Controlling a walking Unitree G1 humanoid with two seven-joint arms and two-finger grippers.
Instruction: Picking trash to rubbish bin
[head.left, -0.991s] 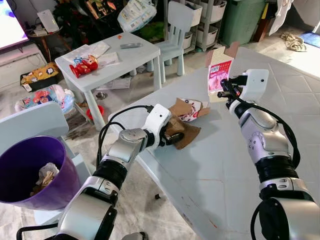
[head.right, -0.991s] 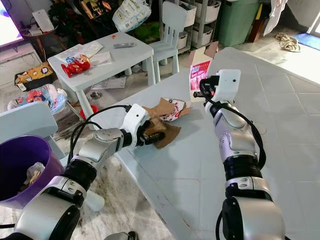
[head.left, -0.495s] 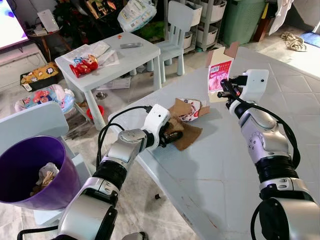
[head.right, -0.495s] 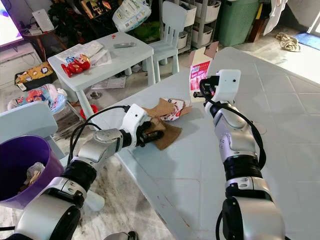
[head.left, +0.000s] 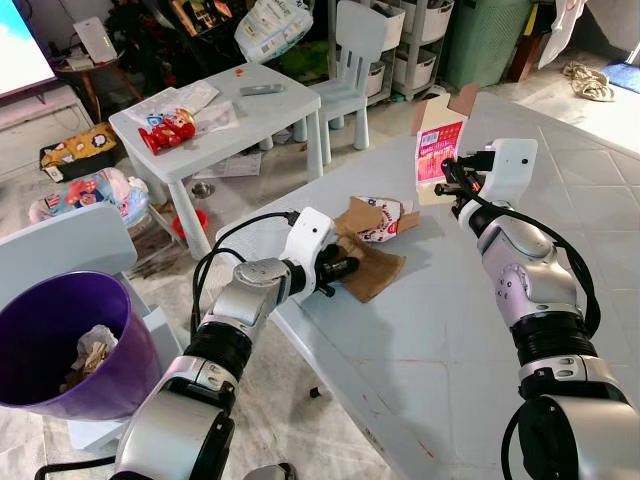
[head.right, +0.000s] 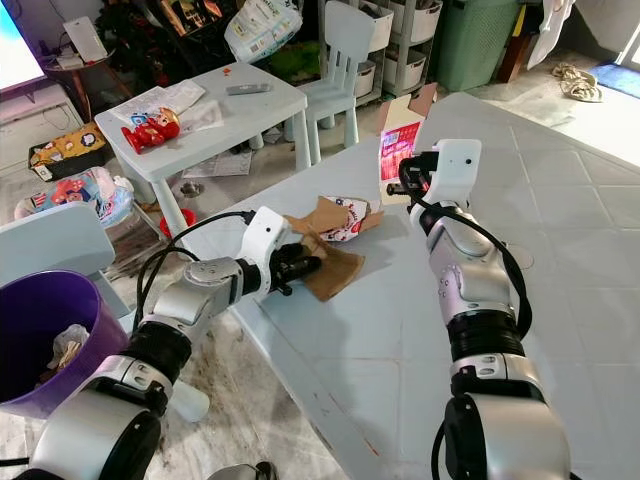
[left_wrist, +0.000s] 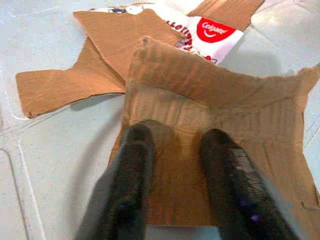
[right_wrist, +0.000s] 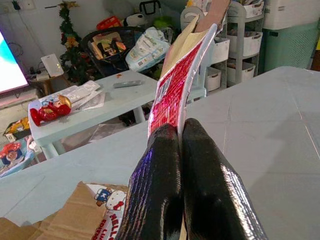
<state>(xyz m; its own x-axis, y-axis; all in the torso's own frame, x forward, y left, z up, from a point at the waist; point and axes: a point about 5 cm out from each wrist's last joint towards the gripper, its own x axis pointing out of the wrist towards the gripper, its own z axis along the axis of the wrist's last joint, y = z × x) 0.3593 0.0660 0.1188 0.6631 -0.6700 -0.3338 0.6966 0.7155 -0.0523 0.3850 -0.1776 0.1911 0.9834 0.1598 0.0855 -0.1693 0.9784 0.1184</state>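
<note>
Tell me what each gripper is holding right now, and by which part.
The right gripper pinches the red carton by its lower edge. The left gripper holds nothing; its open fingers rest on the brown cardboard piece.

Bare pale-grey tabletop (head.left: 450, 330) open toward 5 o'clock; flattened brown cardboard pieces (head.left: 375, 262) and upright red-and-white carton (head.left: 437, 150) crowding 12 o'clock.

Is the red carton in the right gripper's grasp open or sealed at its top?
Open: the red carton, pinched by the right gripper, has brown top flaps splayed apart above its red face.
</note>
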